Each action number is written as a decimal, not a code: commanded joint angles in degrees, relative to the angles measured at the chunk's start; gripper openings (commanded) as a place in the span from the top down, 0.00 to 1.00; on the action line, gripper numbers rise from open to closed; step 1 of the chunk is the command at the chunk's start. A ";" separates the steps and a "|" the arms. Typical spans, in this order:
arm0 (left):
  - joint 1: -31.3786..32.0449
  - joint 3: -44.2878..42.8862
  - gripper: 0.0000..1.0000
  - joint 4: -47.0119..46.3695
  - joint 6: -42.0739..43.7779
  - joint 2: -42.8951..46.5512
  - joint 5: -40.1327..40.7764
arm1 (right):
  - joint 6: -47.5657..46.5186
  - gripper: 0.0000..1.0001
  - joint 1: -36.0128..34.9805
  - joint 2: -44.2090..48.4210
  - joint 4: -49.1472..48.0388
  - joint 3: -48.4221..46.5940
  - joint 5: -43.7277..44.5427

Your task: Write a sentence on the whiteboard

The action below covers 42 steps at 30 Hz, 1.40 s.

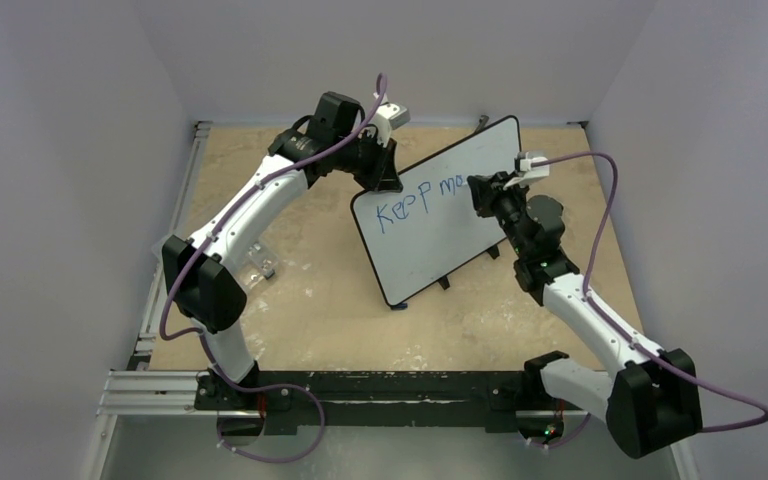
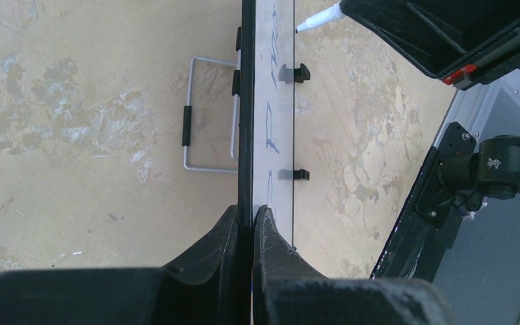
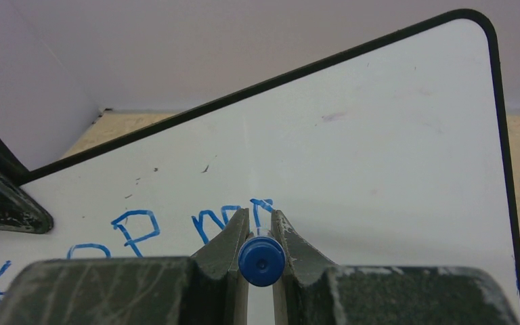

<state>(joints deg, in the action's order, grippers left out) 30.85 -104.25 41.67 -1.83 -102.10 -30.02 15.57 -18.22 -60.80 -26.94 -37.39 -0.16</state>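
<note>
The whiteboard [image 1: 430, 215] stands tilted on edge in the middle of the table, white with a thin black rim. Blue letters of the sentence [image 1: 422, 200] read "Keep mo" across its upper part. My left gripper [image 1: 378, 178] is shut on the board's upper left edge; in the left wrist view the fingers [image 2: 271, 247] pinch the black rim of the whiteboard [image 2: 246, 101]. My right gripper [image 1: 485, 192] is shut on a blue marker [image 3: 262, 261], its tip against the whiteboard [image 3: 379, 135] at the last stroke of the sentence [image 3: 176, 227]. The marker's white tip [image 2: 315, 20] shows in the left wrist view.
A small metal wire stand [image 2: 196, 115] lies on the tan tabletop behind the board. A small clear object [image 1: 260, 262] lies near the left arm. Black feet [image 1: 445, 281] stick out of the board's lower edge. Grey walls enclose the table.
</note>
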 commanded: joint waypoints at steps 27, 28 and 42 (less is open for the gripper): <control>-0.37 1.41 1.00 -0.09 7.93 1.46 11.16 | 0.78 1.00 2.13 -7.71 -2.01 -8.34 1.23; -0.36 1.46 1.00 -0.10 7.97 1.40 11.13 | 0.87 1.00 2.33 -7.76 -2.06 -8.02 1.21; -0.33 1.47 1.00 -0.13 7.85 1.42 11.09 | 2.20 1.00 2.99 -8.05 -2.75 -3.06 1.39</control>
<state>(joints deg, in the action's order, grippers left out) 30.94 -103.57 41.23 -1.69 -101.65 -29.56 16.86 -15.57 -68.42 -27.97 -42.15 0.54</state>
